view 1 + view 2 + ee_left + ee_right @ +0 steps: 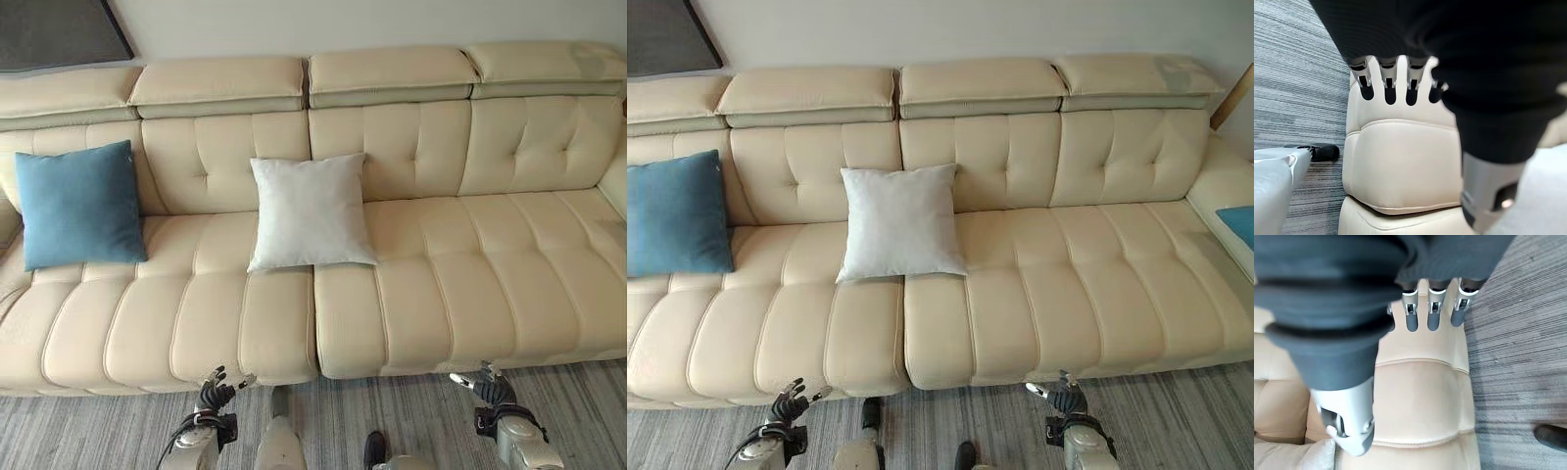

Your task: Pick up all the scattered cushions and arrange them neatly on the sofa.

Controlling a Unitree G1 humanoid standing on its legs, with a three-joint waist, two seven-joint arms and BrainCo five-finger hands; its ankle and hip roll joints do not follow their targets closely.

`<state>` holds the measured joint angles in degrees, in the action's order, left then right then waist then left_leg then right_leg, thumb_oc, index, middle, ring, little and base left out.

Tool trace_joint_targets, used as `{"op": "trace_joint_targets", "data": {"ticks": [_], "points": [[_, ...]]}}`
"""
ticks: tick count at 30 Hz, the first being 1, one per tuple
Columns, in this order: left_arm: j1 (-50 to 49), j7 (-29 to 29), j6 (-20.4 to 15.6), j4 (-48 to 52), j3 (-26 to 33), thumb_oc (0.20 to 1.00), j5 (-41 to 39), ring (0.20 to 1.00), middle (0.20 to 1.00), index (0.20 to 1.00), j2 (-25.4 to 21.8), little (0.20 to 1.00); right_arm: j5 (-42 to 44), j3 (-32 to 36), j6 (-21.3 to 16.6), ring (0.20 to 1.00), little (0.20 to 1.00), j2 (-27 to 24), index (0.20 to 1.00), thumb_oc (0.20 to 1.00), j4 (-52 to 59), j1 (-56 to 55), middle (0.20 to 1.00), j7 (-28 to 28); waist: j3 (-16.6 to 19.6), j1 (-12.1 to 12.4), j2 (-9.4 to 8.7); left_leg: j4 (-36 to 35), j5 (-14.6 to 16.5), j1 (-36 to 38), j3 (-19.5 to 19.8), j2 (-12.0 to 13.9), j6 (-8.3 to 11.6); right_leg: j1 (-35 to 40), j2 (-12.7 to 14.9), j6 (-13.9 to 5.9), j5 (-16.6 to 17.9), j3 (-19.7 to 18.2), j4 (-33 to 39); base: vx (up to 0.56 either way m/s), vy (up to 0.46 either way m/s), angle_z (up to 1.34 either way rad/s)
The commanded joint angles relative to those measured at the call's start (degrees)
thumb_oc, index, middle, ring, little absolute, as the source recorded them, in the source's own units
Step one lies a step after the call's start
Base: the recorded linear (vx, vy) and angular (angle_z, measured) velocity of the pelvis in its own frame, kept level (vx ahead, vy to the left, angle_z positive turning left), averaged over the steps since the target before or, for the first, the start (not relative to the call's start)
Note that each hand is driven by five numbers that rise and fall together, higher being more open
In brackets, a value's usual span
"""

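A blue cushion [78, 204] leans upright against the back of the cream sofa [460, 284] at its left end. A white cushion [309, 212] leans against the back near the middle. Part of another blue cushion [1239, 223] lies on the sofa's right side section. My left hand [215, 393] hangs low before the sofa's front edge, below the white cushion, open and holding nothing. My right hand [488, 388] hangs at the same height further right, also open and holding nothing. In the wrist views, the left fingers [1388, 78] and right fingers [1432, 306] point at the sofa front.
A grey striped carpet [382, 411] runs along the sofa's front. A dark framed panel [54, 31] hangs on the wall at the upper left. A wooden bar [1232, 96] leans at the far right. The right seats are bare.
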<state>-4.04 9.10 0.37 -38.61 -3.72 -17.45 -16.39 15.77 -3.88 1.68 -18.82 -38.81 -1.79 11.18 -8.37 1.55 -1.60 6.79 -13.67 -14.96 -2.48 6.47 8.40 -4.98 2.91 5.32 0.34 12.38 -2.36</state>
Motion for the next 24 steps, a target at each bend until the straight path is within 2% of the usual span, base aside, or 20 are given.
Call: {"op": "trace_joint_targets", "data": {"ticks": [1,3,4,7,12,19,22,24], "points": [[1.6,0.4,-2.1,3.9,2.1,1.0,-1.6,1.0,1.0,1.0,-3.4,1.0,0.4,0.4,-2.0,1.0,1.0,0.6,1.0,1.0,3.5,4.1,1.0,0.0,-2.0,-1.4,-1.86,1.5,13.3,4.2,-1.8,-2.4,-4.86,4.0,1.8,-8.51,-4.6,-1.3,2.9,-0.12,-0.042,0.36],[1.0,-0.1,-1.9,4.6,1.8,1.0,-1.6,1.0,1.0,1.0,-3.2,1.0,0.3,0.2,-1.9,1.0,1.0,0.5,1.0,1.0,3.6,4.3,1.0,-0.4,-1.7,-1.6,-2.28,5.5,17.0,5.7,-1.3,-3.2,-5.26,3.9,2.2,-8.29,-4.2,-1.3,3.6,-0.06,-0.005,0.21],[0.8,-0.2,-2.0,4.6,1.8,1.0,-1.7,1.0,1.0,1.0,-2.9,1.0,0.3,0.2,-1.9,1.0,1.0,0.6,1.0,1.0,3.6,4.2,1.0,-0.6,-1.4,-1.8,-2.15,5.0,17.6,6.8,-1.3,-3.3,-5.22,4.0,2.1,-8.33,-4.3,-1.2,3.7,0.03,0.061,0.09],[0.2,-0.6,-1.0,4.7,1.2,1.0,-0.2,1.0,1.0,1.0,-2.3,1.0,0.0,0.4,-1.6,1.0,1.0,1.0,1.0,1.0,3.0,3.6,1.0,-0.9,0.8,-2.9,-0.72,-2.3,16.3,12.0,-2.6,-2.4,-5.16,4.3,0.9,-8.82,-3.9,-0.4,4.2,0.08,0.087,-0.01],[-0.4,-1.0,-0.4,4.7,0.6,1.0,1.1,1.0,1.0,1.0,-1.8,1.0,-0.7,0.2,-1.2,1.0,1.0,1.1,1.0,1.0,3.0,3.2,1.0,-1.2,2.3,-3.6,-0.12,-10.1,15.1,16.0,-2.4,-3.1,-5.18,4.8,0.9,-9.65,-3.0,-0.1,4.8,0.01,0.13,0.17],[0.3,-2.8,0.6,4.2,-1.1,1.0,4.8,1.0,1.0,1.0,-2.6,1.0,-0.5,1.7,-0.6,1.0,1.0,1.8,1.0,1.0,2.9,1.3,1.0,-1.6,2.0,-5.2,-0.42,-11.1,15.7,17.0,-4.3,-4.7,-6.53,2.9,2.4,-11.23,-1.4,-2.6,2.9,-0.05,0.122,-0.11],[1.3,-3.4,0.7,4.1,-2.2,1.0,6.6,1.0,1.0,1.0,-3.2,1.0,-0.3,2.8,-0.3,1.0,1.0,2.4,1.0,1.0,2.7,0.4,1.0,-1.2,0.7,-6.5,-0.23,-11.2,16.3,17.0,-6.8,-5.3,-7.61,0.0,3.4,-12.64,-0.6,-4.1,0.0,-0.16,0.118,-0.42],[1.9,-3.4,0.7,4.2,-2.5,1.0,7.1,1.0,1.0,1.0,-3.5,1.0,-0.2,3.6,-0.1,1.0,1.0,2.8,1.0,1.0,2.8,0.1,1.0,-0.9,-0.3,-7.0,-0.13,-11.1,16.7,16.9,-9.7,-5.3,-8.15,-2.7,4.7,-13.33,0.0,-3.5,-3.2,-0.17,0.079,-0.85]]}}
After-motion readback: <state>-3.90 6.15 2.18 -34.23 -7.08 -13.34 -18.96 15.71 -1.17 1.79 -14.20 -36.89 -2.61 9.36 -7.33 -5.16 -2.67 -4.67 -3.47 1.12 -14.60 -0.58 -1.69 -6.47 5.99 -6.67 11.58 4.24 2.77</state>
